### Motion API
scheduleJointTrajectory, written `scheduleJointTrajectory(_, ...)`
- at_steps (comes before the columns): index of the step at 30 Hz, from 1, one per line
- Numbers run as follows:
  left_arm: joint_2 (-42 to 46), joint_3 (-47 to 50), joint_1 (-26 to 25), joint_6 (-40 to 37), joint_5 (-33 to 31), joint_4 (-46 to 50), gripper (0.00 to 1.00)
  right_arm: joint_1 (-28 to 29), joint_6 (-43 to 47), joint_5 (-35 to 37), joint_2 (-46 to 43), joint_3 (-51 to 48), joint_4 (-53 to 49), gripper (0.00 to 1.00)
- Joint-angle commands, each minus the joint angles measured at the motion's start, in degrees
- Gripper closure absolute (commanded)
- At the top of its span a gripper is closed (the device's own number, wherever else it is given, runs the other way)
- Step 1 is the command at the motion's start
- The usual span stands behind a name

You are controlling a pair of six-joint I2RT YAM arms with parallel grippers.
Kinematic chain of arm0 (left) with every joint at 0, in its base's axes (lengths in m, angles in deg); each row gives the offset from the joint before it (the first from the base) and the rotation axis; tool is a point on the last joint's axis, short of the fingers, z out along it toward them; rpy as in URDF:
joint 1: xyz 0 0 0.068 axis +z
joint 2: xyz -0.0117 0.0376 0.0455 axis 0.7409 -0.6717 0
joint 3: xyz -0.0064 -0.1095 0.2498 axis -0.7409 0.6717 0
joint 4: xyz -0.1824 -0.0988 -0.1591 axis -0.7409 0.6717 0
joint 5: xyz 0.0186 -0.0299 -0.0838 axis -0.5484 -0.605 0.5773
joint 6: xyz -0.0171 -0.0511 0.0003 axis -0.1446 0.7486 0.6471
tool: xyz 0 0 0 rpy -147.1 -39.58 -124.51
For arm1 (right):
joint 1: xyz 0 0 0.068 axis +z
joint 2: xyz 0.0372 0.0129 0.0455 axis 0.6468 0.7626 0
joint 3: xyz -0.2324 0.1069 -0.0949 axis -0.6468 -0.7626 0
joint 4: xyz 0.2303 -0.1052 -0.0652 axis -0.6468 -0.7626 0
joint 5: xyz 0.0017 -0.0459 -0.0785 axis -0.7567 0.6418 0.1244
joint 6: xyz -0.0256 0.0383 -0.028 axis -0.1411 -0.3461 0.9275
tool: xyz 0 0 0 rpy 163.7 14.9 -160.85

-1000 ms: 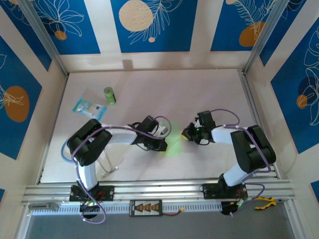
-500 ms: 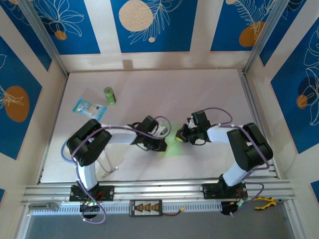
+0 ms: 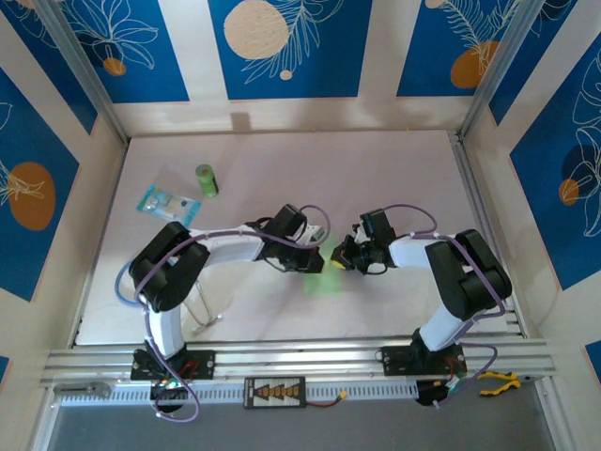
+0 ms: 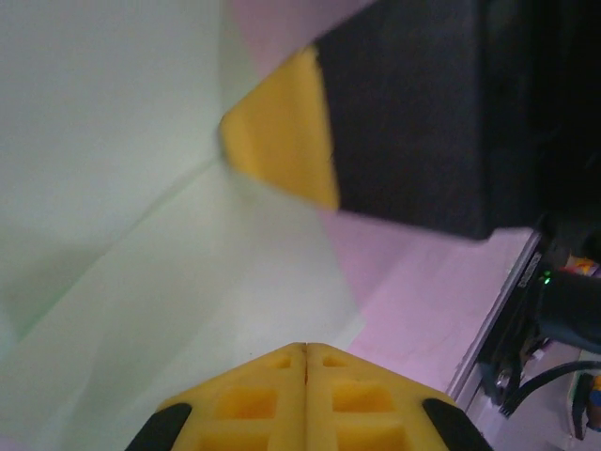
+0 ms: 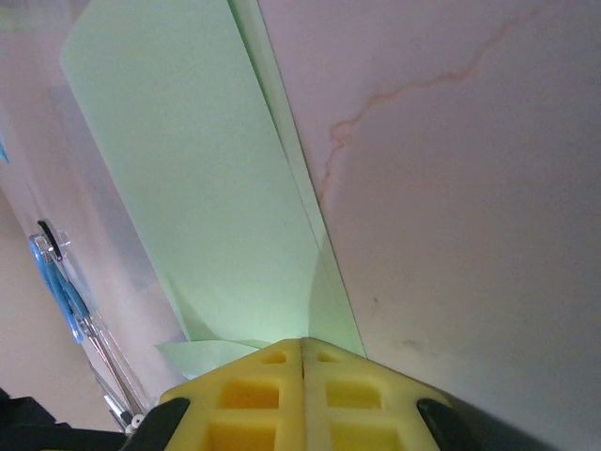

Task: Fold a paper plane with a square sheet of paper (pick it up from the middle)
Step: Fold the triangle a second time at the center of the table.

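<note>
The square sheet of paper (image 3: 322,273) is pale green and lies partly folded on the table between my two grippers. In the right wrist view the paper (image 5: 188,141) is a long folded strip with a small flap lifting near my fingertips. My left gripper (image 3: 314,262) is shut, its yellow tip (image 4: 305,346) resting over the paper (image 4: 113,188). My right gripper (image 3: 339,257) is shut too, its tip (image 5: 302,340) at the paper's fold edge. The right gripper's yellow fingertip (image 4: 277,132) presses on the sheet just ahead of the left one. No finished paper plane is in view.
A small green cylinder (image 3: 206,179) and a clear blue-printed packet (image 3: 168,200) sit at the back left of the table. A metal rail (image 3: 300,357) runs along the near edge, and patterned walls close in the sides and back.
The right gripper slid left to the paper's right edge. The left gripper then shifted right and slightly back onto the sheet. Both stayed shut.
</note>
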Motion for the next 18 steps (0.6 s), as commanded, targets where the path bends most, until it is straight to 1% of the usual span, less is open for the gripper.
scheduleJointTrajectory(1, -4.2, -2.5, 0.0, 0.2, 1.8, 1.7, 0.94, 0.0, 0.0, 1.8, 2.2, 0.0, -3.3, 1.0)
scheduleJointTrajectory(4, -6.2, -3.5, -0.2, -0.2, 2.3, 2.4, 0.93, 0.0, -0.2, 1.9, 2.5, -0.1, -3.3, 1.0)
scheduleJointTrajectory(7, -6.7, -3.2, -0.6, -1.8, 0.8, 5.4, 0.93, 0.0, -0.3, 2.1, 2.9, -0.3, -3.4, 1.0)
scheduleJointTrajectory(11, -4.7, 0.1, -0.7, -2.8, -0.5, 6.6, 0.91, 0.0, -0.2, 2.0, 3.3, -0.5, -3.6, 1.0)
scheduleJointTrajectory(18, -0.9, 4.9, -0.7, -4.1, -0.3, 7.6, 0.87, -0.1, 0.0, 2.6, 3.4, -0.5, -4.2, 1.0)
